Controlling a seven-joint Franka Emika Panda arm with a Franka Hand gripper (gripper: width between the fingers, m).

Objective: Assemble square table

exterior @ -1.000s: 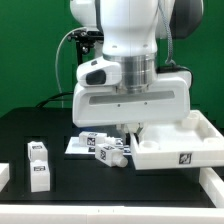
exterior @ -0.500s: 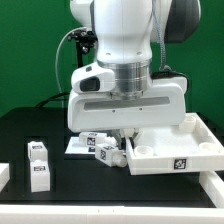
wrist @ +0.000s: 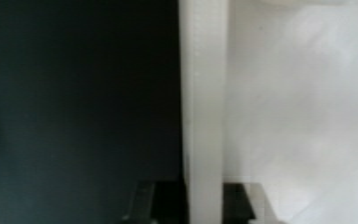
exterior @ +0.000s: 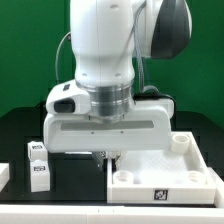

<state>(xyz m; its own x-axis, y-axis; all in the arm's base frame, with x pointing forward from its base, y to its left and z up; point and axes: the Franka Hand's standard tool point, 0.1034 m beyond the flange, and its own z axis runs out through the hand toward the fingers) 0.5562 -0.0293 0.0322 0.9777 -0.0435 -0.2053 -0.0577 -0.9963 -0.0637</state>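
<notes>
The gripper point(exterior: 108, 158) is pinched narrow on the thin raised rim point(wrist: 202, 100) of the white table top point(exterior: 165, 168), which lies low toward the exterior view's right. It looks light, stiff, rather slick plastic, so that rim seems the sensible hold. Two legs stand well apart.

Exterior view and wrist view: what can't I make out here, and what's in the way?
Exterior view: the arm hides most of the gripper and whatever lies behind it.
Exterior view: the legs have tags too small to read; a white piece is cut off by the exterior view's left edge.
Wrist view: the top is a close, blurred white mass; only its rim between the fingers is clear.
</notes>
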